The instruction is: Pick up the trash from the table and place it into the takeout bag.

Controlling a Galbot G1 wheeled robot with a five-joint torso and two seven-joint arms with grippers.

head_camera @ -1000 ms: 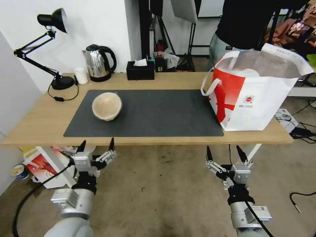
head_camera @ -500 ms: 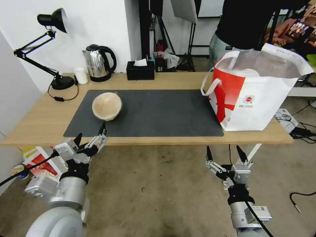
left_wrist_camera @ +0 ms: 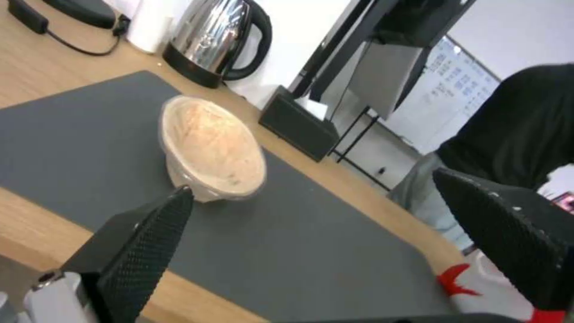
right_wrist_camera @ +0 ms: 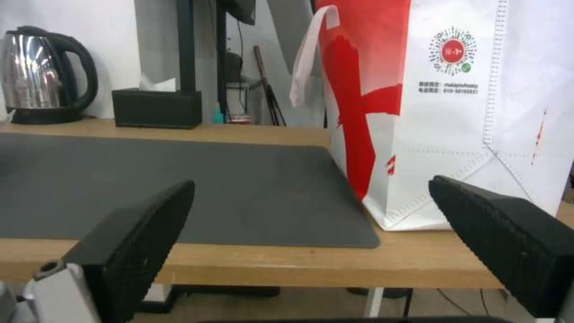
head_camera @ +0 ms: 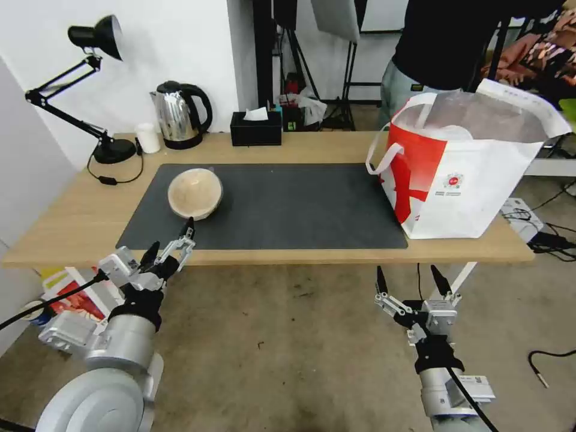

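Reaching toward the round beige bowl (head_camera: pixel 195 193) on the bench's (head_camera: pixel 72 222) left, the left tool (head_camera: pixel 170 245) gapes empty; right tool (head_camera: pixel 413 279) idles open; large white-and-red takeout bag (head_camera: pixel 462 168) awaits right.

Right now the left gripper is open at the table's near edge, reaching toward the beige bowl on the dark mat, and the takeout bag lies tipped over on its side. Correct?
Not quite. The head view shows the takeout bag standing upright at the table's right end, mouth open upward. The rest holds: the left gripper is open at the near edge, pointed toward the beige bowl on the dark mat.
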